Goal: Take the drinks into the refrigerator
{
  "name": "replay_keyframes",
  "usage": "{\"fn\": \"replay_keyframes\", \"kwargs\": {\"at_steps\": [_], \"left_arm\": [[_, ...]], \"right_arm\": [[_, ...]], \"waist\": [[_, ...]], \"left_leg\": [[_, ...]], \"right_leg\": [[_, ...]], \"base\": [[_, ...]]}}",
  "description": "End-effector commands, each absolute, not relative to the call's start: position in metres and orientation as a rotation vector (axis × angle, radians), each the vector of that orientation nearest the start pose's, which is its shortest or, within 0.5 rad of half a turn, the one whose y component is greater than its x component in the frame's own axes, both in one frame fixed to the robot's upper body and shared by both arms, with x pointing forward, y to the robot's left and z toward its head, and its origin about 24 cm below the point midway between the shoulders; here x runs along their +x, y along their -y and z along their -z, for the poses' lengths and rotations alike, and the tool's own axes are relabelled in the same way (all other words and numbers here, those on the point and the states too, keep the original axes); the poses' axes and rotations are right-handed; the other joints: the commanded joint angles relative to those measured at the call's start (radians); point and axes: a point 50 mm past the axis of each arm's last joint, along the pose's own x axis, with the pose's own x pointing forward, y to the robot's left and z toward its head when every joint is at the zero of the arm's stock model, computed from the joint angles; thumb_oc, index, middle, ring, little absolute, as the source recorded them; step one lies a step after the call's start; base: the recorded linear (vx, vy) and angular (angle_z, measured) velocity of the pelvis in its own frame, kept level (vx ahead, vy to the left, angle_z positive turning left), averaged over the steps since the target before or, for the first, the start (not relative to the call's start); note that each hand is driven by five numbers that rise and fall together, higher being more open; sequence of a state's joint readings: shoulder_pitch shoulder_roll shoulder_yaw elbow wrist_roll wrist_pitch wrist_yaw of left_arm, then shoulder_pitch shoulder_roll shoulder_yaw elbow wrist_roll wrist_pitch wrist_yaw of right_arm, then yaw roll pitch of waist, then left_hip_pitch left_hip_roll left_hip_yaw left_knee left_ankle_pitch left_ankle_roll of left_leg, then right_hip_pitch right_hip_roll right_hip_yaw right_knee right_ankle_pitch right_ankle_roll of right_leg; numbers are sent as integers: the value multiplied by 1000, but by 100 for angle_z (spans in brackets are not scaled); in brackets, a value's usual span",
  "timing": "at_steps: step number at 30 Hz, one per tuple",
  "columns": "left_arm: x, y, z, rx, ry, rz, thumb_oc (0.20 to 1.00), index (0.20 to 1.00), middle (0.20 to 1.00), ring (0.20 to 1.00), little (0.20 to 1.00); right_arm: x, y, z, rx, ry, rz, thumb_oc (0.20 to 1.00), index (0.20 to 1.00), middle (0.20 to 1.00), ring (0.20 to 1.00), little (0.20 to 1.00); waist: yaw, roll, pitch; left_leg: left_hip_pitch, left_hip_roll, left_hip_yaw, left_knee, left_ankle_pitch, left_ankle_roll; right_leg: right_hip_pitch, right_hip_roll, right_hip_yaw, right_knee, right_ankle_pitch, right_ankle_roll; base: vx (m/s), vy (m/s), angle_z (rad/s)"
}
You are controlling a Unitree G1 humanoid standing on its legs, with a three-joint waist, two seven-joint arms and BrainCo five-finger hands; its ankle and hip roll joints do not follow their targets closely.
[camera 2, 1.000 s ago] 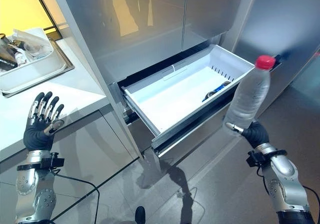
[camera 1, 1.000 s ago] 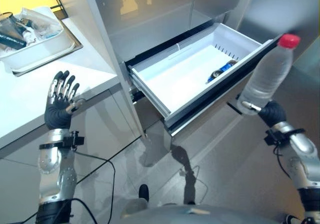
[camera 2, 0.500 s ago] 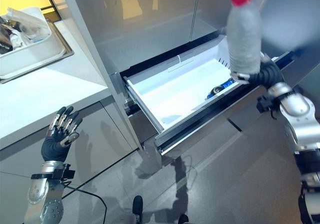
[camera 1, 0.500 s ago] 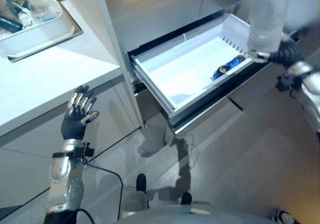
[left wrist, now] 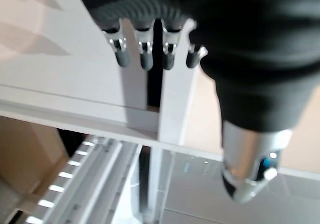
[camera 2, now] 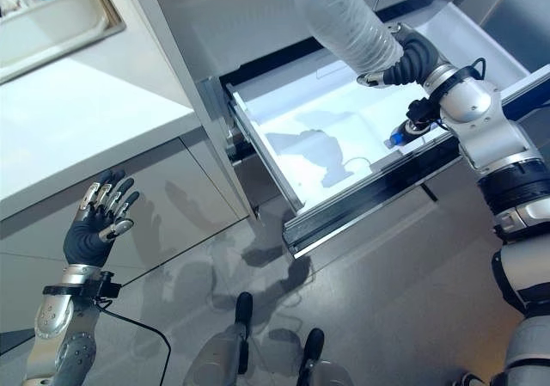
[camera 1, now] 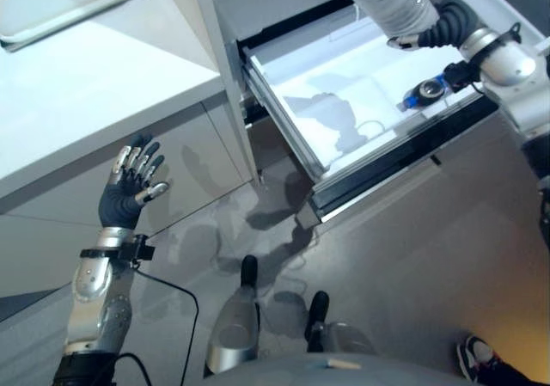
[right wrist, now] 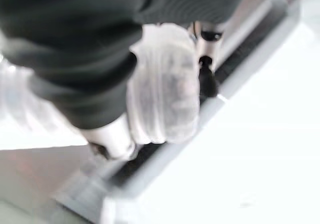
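Right eye view, operator: refrigerator drawer (camera 2: 284, 193) pulled out, white interior lit. You see right hand (camera 2: 414, 58) clamped round base of water bottle (camera 2: 344, 16), tilted above drawer, not yet inside. Left hand (camera 2: 96, 224) idle beside counter (camera 2: 77, 119), fingers spread, holding nothing. Small blue can (camera 2: 402, 133) lies in drawer. Judgement: delivery nearly done; you need lowering, release.

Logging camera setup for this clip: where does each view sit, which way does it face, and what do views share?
Left eye, right eye: head, looking down; both share the open drawer, the right hand gripping the bottle, the open left hand.
Left wrist: along the left hand's fingers at cabinetry.
Right wrist: the right hand around the bottle above the drawer.
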State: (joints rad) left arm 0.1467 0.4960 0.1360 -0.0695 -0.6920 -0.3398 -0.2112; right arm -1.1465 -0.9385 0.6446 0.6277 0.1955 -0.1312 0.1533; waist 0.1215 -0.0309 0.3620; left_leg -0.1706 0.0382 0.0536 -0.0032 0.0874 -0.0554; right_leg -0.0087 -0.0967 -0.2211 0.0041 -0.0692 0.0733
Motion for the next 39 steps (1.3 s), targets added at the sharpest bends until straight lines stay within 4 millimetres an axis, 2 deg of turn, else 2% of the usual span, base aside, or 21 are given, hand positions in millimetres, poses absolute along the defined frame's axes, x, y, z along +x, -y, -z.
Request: {"fn": "replay_keyframes", "kwargs": {"at_steps": [1, 4, 5, 6, 8, 10, 11, 14, 15, 17, 20, 21, 22, 23, 24, 25, 26, 28, 31, 32, 39], "left_arm": [[210, -260, -129, -93, 485, 111, 1000, 1000, 1000, 1000, 1000], [211, -257, -132, -86, 496, 124, 1000, 1000, 1000, 1000, 1000], [211, -257, -132, -86, 496, 124, 1000, 1000, 1000, 1000, 1000], [211, -258, -134, -78, 502, 124, 1000, 1000, 1000, 1000, 1000], [212, -259, -134, -72, 502, 122, 1000, 1000, 1000, 1000, 1000], [212, -259, -136, -61, 506, 115, 1000, 1000, 1000, 1000, 1000], [212, -259, -136, -61, 505, 116, 1000, 1000, 1000, 1000, 1000], [213, -260, -139, -57, 517, 118, 1000, 1000, 1000, 1000, 1000], [213, -259, -139, -57, 517, 118, 1000, 1000, 1000, 1000, 1000], [214, -257, -139, -58, 519, 121, 1000, 1000, 1000, 1000, 1000], [214, -257, -140, -50, 520, 122, 1000, 1000, 1000, 1000, 1000], [215, -257, -140, -47, 521, 122, 1000, 1000, 1000, 1000, 1000], [216, -256, -140, -47, 523, 123, 1000, 1000, 1000, 1000, 1000], [216, -256, -140, -48, 523, 122, 1000, 1000, 1000, 1000, 1000], [216, -255, -140, -42, 526, 123, 1000, 1000, 1000, 1000, 1000], [216, -255, -140, -43, 527, 122, 1000, 1000, 1000, 1000, 1000], [217, -253, -142, -36, 533, 129, 1000, 1000, 1000, 1000, 1000], [217, -252, -144, -24, 546, 136, 1000, 1000, 1000, 1000, 1000], [217, -251, -146, -23, 554, 135, 1000, 1000, 1000, 1000, 1000], [217, -250, -146, -19, 556, 136, 1000, 1000, 1000, 1000, 1000], [216, -251, -148, -17, 567, 125, 1000, 1000, 1000, 1000, 1000]], "right_arm": [[372, 216, -346, -1084, 540, -62, 200, 200, 200, 200, 200], [381, 229, -325, -1141, 438, -21, 200, 200, 200, 200, 200], [381, 229, -325, -1142, 438, -21, 200, 200, 200, 200, 200], [384, 241, -313, -1202, 364, 5, 200, 200, 200, 200, 200], [384, 245, -308, -1255, 332, 4, 200, 200, 200, 200, 200], [382, 260, -295, -1348, 253, 30, 200, 200, 200, 200, 200], [382, 260, -295, -1348, 253, 31, 200, 200, 200, 200, 200], [377, 294, -281, -1433, 118, 110, 200, 200, 200, 200, 200], [377, 294, -281, -1434, 118, 110, 200, 200, 200, 200, 200], [374, 311, -273, -1480, 35, 152, 200, 200, 200, 200, 200], [372, 317, -270, -1527, 5, 173, 200, 200, 200, 200, 200], [372, 316, -270, -1561, -4, 168, 200, 200, 200, 200, 200], [372, 311, -270, -1694, -17, 138, 200, 200, 200, 200, 200], [372, 311, -270, -1696, -17, 139, 200, 200, 200, 200, 200], [372, 307, -270, -1789, -18, 112, 200, 200, 200, 200, 200], [372, 307, -270, -1790, -18, 112, 200, 200, 200, 200, 200], [373, 302, -265, -1911, -37, 52, 200, 200, 200, 200, 200], [373, 296, -265, -1969, -38, 11, 200, 200, 200, 200, 200], [374, 290, -266, -1985, -27, -8, 200, 200, 200, 200, 200], [374, 283, -266, -1990, -9, -42, 200, 200, 200, 200, 200], [371, 273, -264, -1974, 36, -98, 200, 200, 200, 200, 200]], "waist": [[-24, 20, -43], [-21, 33, -25], [-21, 33, -25], [-21, 39, -14], [-22, 43, -7], [-26, 51, 1], [-25, 50, 1], [-28, 61, 17], [-28, 61, 17], [-30, 67, 25], [-31, 70, 30], [-31, 71, 32], [-32, 73, 36], [-32, 74, 36], [-34, 77, 37], [-34, 77, 37], [-33, 79, 40], [-34, 83, 41], [-36, 84, 46], [-36, 84, 49], [-39, 86, 61]], "left_leg": [[-13, -39, 6, 71, -66, 46], [-24, -40, 0, 72, -61, 44], [-24, -40, 0, 72, -61, 44], [-30, -41, -2, 74, -60, 43], [-34, -41, -2, 75, -59, 43], [-42, -41, -4, 76, -56, 42], [-42, -41, -4, 76, -56, 42], [-53, -43, -8, 79, -53, 42], [-53, -43, -8, 79, -53, 42], [-58, -44, -9, 78, -51, 43], [-62, -45, -10, 78, -51, 43], [-62, -45, -10, 78, -51, 43], [-64, -45, -10, 79, -51, 42], [-64, -45, -10, 79, -51, 43], [-65, -47, -11, 78, -51, 43], [-65, -47, -11, 78, -51, 43], [-61, -50, -13, 78, -57, 42], [-67, -48, -14, 75, -50, 41], [-69, -49, -14, 75, -49, 40], [-70, -50, -14, 76, -48, 40], [-77, -52, -16, 77, -47, 40]], "right_leg": [[-139, 10, 32, 166, -40, -16], [-149, 6, 26, 171, -41, -17], [-150, 6, 26, 171, -41, -17], [-158, 5, 28, 175, -40, -17], [-164, 4, 28, 180, -40, -16], [-176, 1, 26, 190, -43, -15], [-177, 1, 26, 191, -43, -15], [-191, -4, 22, 199, -43, -15], [-192, -4, 22, 200, -44, -15], [-200, -5, 22, 208, -46, -15], [-207, -6, 24, 214, -49, -16], [-209, -6, 25, 216, -49, -16], [-213, -7, 25, 220, -51, -16], [-213, -7, 25, 220, -51, -16], [-217, -8, 25, 222, -53, -16], [-217, -8, 25, 222, -53, -16], [-215, -11, 26, 227, -62, -14], [-220, -10, 23, 224, -56, -15], [-223, -12, 21, 227, -58, -15], [-224, -12, 22, 229, -58, -16], [-233, -15, 17, 242, -63, -16]], "base": [[0, 0, 0], [-22, -9, 3], [-41, -8, 1], [0, 0, 0], [-24, -1, 0], [-17, -5, 1], [-20, -11, 3], [-33, -7, 6], [-20, -4, 10], [-16, -2, 7], [-13, -2, 5], [0, 0, 0], [0, 0, 0], [0, 0, 0], [0, 0, 0], [0, 0, 0], [0, 0, 0], [0, 0, 0], [0, 0, 0], [0, 0, 0], [0, 0, 0]]}}
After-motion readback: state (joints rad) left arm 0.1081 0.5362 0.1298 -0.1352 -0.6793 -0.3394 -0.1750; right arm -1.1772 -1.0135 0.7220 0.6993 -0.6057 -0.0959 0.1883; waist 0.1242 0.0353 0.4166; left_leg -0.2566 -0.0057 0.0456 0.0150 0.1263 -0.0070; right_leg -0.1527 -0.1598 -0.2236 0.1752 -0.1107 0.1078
